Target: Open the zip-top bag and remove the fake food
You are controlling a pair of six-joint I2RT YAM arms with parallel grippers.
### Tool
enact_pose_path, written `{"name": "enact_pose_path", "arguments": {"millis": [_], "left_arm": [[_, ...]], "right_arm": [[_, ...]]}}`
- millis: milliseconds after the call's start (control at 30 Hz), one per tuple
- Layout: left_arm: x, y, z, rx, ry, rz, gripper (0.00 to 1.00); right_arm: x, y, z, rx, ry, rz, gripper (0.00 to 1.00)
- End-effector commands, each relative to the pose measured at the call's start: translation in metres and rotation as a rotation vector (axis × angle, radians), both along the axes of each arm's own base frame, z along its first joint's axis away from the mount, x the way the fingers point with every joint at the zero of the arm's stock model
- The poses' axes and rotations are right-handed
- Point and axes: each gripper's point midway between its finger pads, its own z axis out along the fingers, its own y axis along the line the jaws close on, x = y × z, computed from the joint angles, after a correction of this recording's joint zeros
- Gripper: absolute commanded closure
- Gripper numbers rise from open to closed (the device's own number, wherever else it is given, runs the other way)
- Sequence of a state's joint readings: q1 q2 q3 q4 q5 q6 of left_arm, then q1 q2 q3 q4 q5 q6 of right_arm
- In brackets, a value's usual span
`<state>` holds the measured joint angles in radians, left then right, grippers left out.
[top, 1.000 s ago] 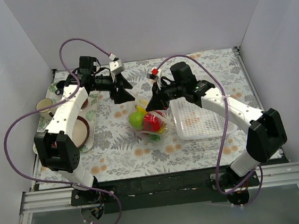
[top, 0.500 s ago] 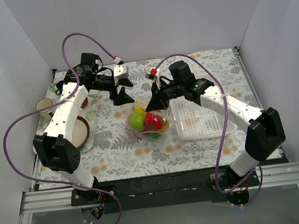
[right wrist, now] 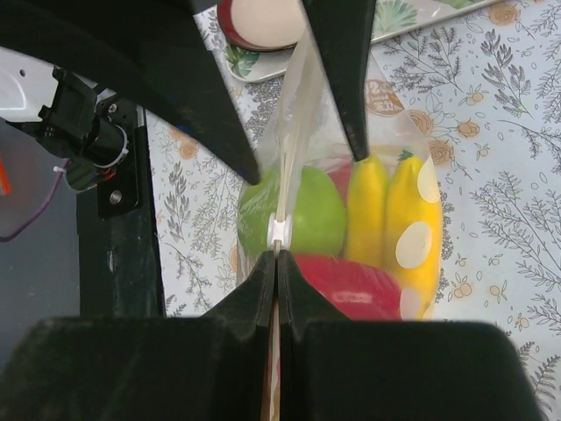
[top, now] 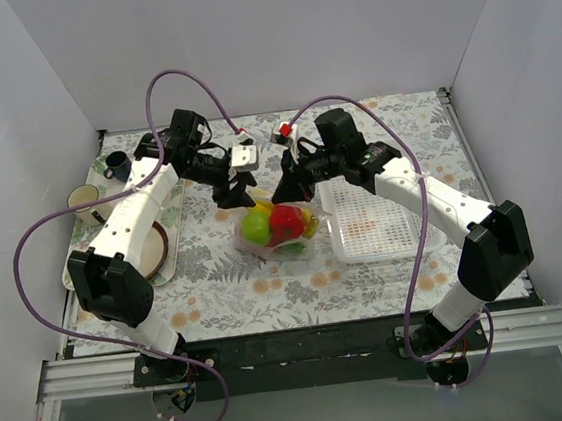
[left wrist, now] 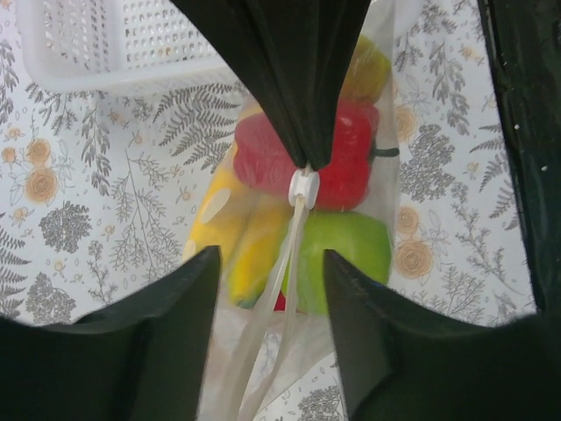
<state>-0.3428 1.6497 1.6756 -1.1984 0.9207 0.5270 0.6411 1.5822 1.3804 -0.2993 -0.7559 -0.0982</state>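
between the left jaws, spread wide apart: the zip strip [left wrist: 279,289] of the zip-top bag [top: 276,235], running down the gap and touching neither side. just past their tips, a small white slider [left wrist: 303,187] on that strip. right against the slider, the right jaws, pressed together on the strip and pinching it flat. both pairs of jaws tip to tip over the bag's far edge, with that edge drawn up between them.

below both pairs of jaws, resting on the floral counter [top: 218,277]: the body of the bag, clear and crinkled. packed tight inside it, the fake food [top: 283,226]: a green apple [left wrist: 346,254], a red pepper [left wrist: 351,162], a yellow banana [left wrist: 232,228] and a pink-red fruit [left wrist: 254,153], all pressed against one another and against the plastic. the small green piece is among them.

just beside the bag, on the outer side of the right jaws: a white perforated basket [top: 402,218].

well apart, on the outer side of the left jaws: a patterned tray [top: 97,182] holding a dark mug [top: 115,166], a cream mug [top: 83,198] and a brown-rimmed plate [top: 154,246], the plate partly hidden under the left arm.
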Motion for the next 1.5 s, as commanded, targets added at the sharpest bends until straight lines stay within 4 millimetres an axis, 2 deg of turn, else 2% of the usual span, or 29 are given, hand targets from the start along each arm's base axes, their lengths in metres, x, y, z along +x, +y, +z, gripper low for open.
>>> {"name": "enact_pose_path", "arguments": {"millis": [0,67,167,200,333,367,400,467,500,600,867,1133,1300,1367,1400,1433,1467], "left_arm": [[0.01,0.006,-0.006,0.048,-0.069,0.033,0.58],[0.012,0.007,-0.011,0.062,-0.083,0.041,0.65],[0.016,0.008,-0.017,0.091,-0.106,0.059,0.87],[0.017,0.008,-0.017,0.094,-0.111,0.064,1.0],[0.018,0.005,-0.013,0.082,-0.107,0.068,1.0],[0.018,0.004,-0.01,0.075,-0.11,0.066,1.0],[0.017,0.003,-0.009,0.075,-0.108,0.065,1.0],[0.014,0.002,-0.007,0.071,-0.102,0.058,1.0],[0.013,0.001,-0.005,0.068,-0.104,0.055,1.0],[0.011,0.001,-0.005,0.077,-0.099,0.057,1.0],[0.004,0.002,-0.004,0.074,-0.091,0.05,1.0],[-0.001,0.001,0.001,0.07,-0.089,0.042,1.0],[-0.008,-0.001,0.013,0.049,-0.078,0.033,1.0],[-0.012,-0.001,0.019,0.037,-0.069,0.032,1.0],[-0.014,-0.001,0.024,0.031,-0.068,0.033,1.0],[-0.016,-0.003,0.027,0.022,-0.064,0.032,1.0],[-0.018,-0.003,0.03,0.016,-0.056,0.037,1.0]], "right_arm": [[0.0,0.008,0.03,0.062,-0.065,0.042,0.99],[-0.001,0.008,0.031,0.062,-0.065,0.043,0.99],[-0.002,0.008,0.031,0.061,-0.067,0.047,0.99],[-0.003,0.008,0.032,0.062,-0.069,0.048,0.99],[-0.003,0.008,0.029,0.054,-0.069,0.048,0.98],[-0.003,0.008,0.028,0.051,-0.068,0.047,0.93],[-0.002,0.009,0.026,0.049,-0.066,0.045,0.81],[-0.001,0.01,0.025,0.045,-0.071,0.047,0.68],[0.0,0.011,0.024,0.042,-0.073,0.047,0.59],[0.002,0.014,0.023,0.037,-0.084,0.045,0.48],[0.012,0.023,0.022,0.025,-0.153,0.02,0.47],[0.024,0.027,0.012,-0.03,-0.251,0.001,0.46],[0.033,0.026,-0.001,-0.078,-0.318,-0.028,0.5],[0.043,0.021,0.004,-0.09,-0.399,-0.069,0.5],[0.044,0.017,-0.003,-0.106,-0.413,-0.079,0.51],[0.049,0.013,-0.001,-0.116,-0.453,-0.104,0.51],[0.05,0.012,0.014,-0.078,-0.505,-0.115,0.52]]}}
